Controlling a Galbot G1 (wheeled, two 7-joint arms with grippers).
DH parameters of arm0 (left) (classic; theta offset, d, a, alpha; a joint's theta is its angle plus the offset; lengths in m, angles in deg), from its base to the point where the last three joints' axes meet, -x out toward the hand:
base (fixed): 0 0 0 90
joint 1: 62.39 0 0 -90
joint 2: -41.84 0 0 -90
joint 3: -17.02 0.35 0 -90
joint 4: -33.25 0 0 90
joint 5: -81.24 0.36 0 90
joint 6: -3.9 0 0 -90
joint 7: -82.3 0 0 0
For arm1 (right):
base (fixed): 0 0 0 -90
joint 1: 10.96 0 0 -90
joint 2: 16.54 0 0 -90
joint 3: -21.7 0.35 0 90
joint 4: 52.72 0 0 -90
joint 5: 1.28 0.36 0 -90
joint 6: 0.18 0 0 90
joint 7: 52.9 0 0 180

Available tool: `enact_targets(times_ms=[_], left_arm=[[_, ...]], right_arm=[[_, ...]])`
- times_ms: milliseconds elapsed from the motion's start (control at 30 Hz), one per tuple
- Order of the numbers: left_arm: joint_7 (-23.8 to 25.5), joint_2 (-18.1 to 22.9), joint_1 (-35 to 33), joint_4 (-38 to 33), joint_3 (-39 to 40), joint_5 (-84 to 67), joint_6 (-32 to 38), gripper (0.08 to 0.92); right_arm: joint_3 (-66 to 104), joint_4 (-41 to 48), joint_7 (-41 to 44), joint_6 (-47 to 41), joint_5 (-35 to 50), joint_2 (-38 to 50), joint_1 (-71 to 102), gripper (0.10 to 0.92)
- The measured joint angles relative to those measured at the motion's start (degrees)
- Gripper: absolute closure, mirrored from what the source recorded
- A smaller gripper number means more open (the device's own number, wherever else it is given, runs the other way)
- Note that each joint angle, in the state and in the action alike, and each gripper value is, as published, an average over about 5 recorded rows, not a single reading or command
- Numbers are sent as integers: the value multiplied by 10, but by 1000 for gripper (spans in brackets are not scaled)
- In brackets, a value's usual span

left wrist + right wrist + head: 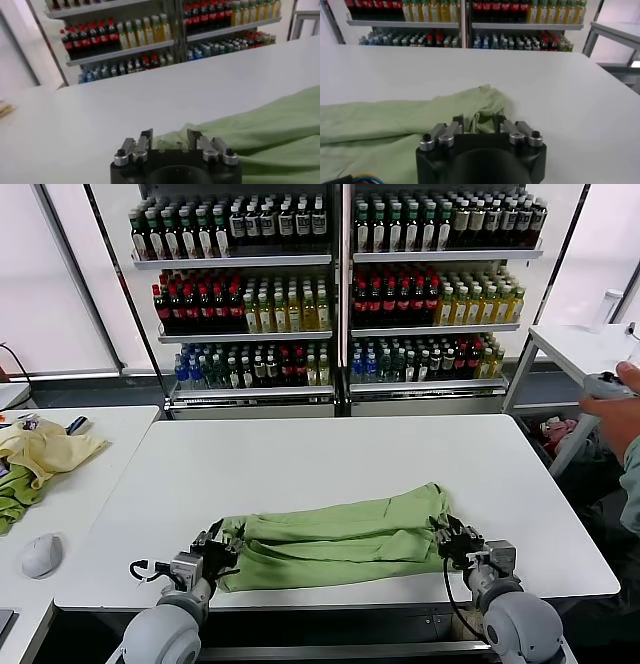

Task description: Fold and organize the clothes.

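You have the shirt [335,539] lying on the white tabletop [300,464] near its front edge, folded lengthwise into a long, soft band of light sage-green fabric with rolled creases running from one end to the other. The cloth looks thin and limp, bunched a little at each end. Your left gripper [213,549] sits low at the shirt's left end, its dark metal jaws parted with the fabric edge lying just ahead of them and nothing clamped between. Your right gripper [457,539] sits at the right end in the same low, forward-pointing pose, jaws also spread apart and holding nothing, the crumpled end of the shirt just in front. On the side table to the left lie a pale yellow cloth [45,449] and a darker green cloth [15,494].
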Motion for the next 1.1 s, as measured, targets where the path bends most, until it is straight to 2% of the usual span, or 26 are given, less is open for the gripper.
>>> enact_targets(times_ms=[200,300,533,633,1100], left_arm=[[-24,38,-7,16,-3,19,9,276],[-33,58,-5,29,-6,24,14,207],[-43,99,-8,49,-10,31,17,179],[-43,109,-13,51,-9,34,19,216],[-33,123,-25,62,-19,16,22,614]], right_arm=[[3,-11,-2,1,-6,-6,12,250],[6,-14,-2,1,-9,-9,18,210],[13,-21,-2,2,-11,-10,24,203],[15,-22,-2,2,-12,-10,25,203],[10,-21,-2,5,-21,-19,20,203]])
